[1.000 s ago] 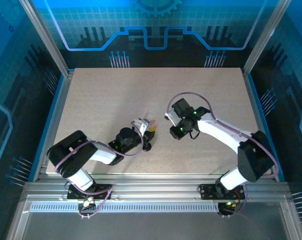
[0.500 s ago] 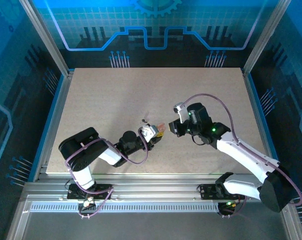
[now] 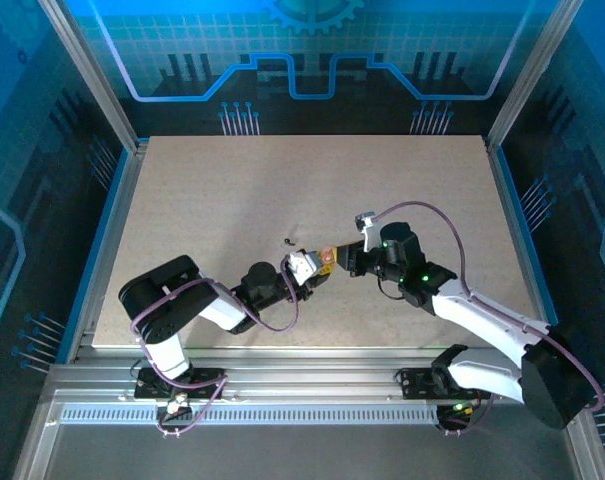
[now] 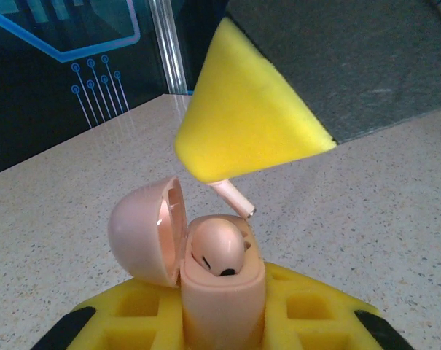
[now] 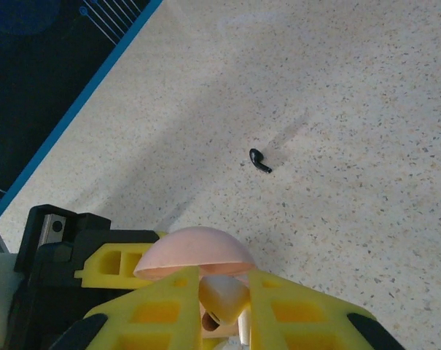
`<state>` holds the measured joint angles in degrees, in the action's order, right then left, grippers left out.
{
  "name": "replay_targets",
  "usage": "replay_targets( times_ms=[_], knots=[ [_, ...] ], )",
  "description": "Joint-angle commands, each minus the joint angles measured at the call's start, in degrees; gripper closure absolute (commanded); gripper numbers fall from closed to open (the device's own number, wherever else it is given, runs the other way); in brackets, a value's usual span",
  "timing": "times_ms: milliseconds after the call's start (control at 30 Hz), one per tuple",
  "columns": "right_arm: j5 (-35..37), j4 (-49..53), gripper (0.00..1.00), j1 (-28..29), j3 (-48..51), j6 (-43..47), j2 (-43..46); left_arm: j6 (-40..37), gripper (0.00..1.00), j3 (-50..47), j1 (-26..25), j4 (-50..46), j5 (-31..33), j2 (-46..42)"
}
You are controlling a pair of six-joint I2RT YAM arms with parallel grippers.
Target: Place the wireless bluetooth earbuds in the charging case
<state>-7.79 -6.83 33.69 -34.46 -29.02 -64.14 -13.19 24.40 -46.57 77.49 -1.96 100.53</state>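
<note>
Pink earbud [image 4: 233,198] over open charging case [image 4: 221,292]
Top: left gripper [image 3: 310,270] and right gripper [image 3: 337,255] nearly meet. Left wrist: case clamped by left, earbud pinched by right just above. Right wrist: black earbud [image 5: 260,161] lies loose on table [image 5: 351,87]

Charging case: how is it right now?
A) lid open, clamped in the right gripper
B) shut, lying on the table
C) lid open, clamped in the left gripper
C: the left gripper clamps the charging case between its yellow fingers, with the lid swung open.
</note>
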Motion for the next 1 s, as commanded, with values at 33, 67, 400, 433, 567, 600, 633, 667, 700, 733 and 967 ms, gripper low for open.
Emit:
replay_targets(
  times_ms=[33,67,400,433,567,600,633,667,700,733,967],
  knots=[
    [0.06,-5.44,0.81,0.50,1.47,-2.69,1.71,1.84,0.79,1.80,-0.47,2.84,0.45,0.08],
    [0.06,-5.97,0.81,0.50,1.79,-2.95,1.89,2.13,0.79,1.81,-0.46,2.78,0.59,0.02],
    [2.51,-10.99,0.82,1.37,4.20,-4.20,2.44,5.83,0.79,2.38,-0.46,2.87,1.32,-0.93],
    [2.60,-11.33,0.82,1.44,4.29,-4.37,2.44,6.35,0.79,2.53,-0.46,2.84,1.46,-1.00],
    [2.71,-12.99,0.82,1.89,4.96,-4.99,2.69,7.54,0.78,3.10,-0.46,2.86,1.68,-0.80],
    [2.77,-13.35,0.82,1.98,5.12,-5.13,2.79,7.73,0.78,3.15,-0.50,2.84,1.73,-0.77],
    [2.83,-13.60,0.82,2.02,5.18,-5.17,2.84,7.91,0.78,3.21,-0.49,2.82,1.75,-0.69],
    [2.87,-13.72,0.82,2.15,5.22,-5.26,2.88,8.08,0.78,3.20,-0.48,2.91,1.88,-0.64],
    [2.95,-13.80,0.82,2.22,5.36,-5.31,2.89,8.33,0.78,3.28,-0.52,2.85,2.03,-0.70],
    [2.89,-13.99,0.82,2.32,5.50,-5.31,2.88,8.57,0.78,3.33,-0.51,2.84,2.20,-0.79],
    [2.57,-13.69,0.82,2.61,6.33,-5.61,2.79,10.45,0.78,3.81,-0.40,2.84,3.01,-1.70]
  ],
)
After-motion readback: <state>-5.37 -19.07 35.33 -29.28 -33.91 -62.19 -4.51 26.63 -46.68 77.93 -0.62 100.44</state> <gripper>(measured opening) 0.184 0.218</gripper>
